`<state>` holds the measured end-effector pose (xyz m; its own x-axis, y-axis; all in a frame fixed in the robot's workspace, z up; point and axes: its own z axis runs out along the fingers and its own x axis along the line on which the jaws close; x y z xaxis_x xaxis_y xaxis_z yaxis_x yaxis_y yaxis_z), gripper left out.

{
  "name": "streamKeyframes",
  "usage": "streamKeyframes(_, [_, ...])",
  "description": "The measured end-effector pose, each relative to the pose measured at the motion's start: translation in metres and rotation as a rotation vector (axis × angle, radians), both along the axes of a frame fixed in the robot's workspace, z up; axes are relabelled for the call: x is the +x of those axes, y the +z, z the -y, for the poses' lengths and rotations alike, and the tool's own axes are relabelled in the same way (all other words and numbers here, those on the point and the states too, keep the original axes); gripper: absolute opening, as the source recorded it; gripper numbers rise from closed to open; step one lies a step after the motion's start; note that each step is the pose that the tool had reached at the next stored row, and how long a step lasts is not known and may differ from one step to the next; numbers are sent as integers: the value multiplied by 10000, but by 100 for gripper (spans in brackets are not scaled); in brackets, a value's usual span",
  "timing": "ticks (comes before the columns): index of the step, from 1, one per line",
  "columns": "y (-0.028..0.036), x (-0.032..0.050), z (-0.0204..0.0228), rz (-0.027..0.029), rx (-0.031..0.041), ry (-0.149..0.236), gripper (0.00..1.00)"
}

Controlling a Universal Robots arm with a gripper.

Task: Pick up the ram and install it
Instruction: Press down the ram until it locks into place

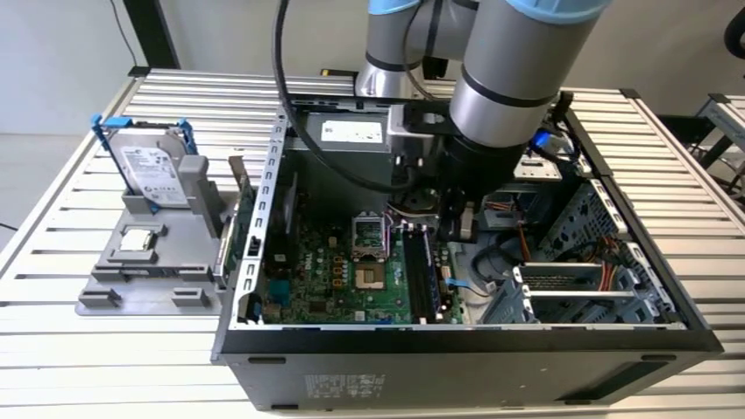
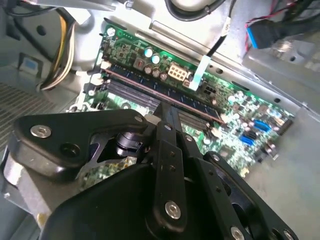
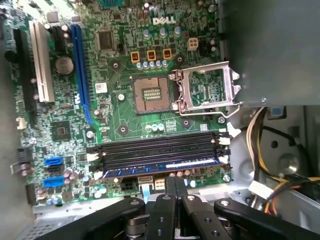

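Note:
The ram (image 3: 165, 164) is a long, narrow stick seated lengthwise in the motherboard slot nearest the board's edge; it also shows as a dark strip (image 2: 195, 104) in the second wrist view. The neighbouring black slots (image 3: 160, 150) hold nothing. My gripper (image 3: 175, 182) hangs inside the open computer case (image 1: 466, 349), directly over the middle of the ram. Its two fingers are pressed together, and their tips (image 2: 167, 111) are in the air above the stick's upper edge. In the exterior view the gripper (image 1: 456, 220) sits below the arm's wrist, above the slots (image 1: 431, 275).
The processor socket (image 3: 150, 94) lies open with its metal frame (image 3: 205, 90) flipped up. Cable bundles (image 3: 280, 190) and a drive cage (image 1: 582, 297) crowd one side. Outside the case, a grey stand (image 1: 140, 262) carries a hard drive in a blue frame (image 1: 152, 166) and a small square chip (image 1: 140, 240).

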<state>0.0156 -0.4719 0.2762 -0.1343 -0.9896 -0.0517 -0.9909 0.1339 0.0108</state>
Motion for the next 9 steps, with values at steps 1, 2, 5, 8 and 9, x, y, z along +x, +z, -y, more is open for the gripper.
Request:
streamKeyframes(1, [45,0,0,0,-2,0,0])
streamKeyframes(2, [91,0,0,0,0,0,0])
streamKeyframes(5, [150,1,0,0,-1,2,0])
streamKeyframes(8, [151,0,0,1,1,1,0])
streamKeyframes(9, [153,0,0,0,0,1,0])
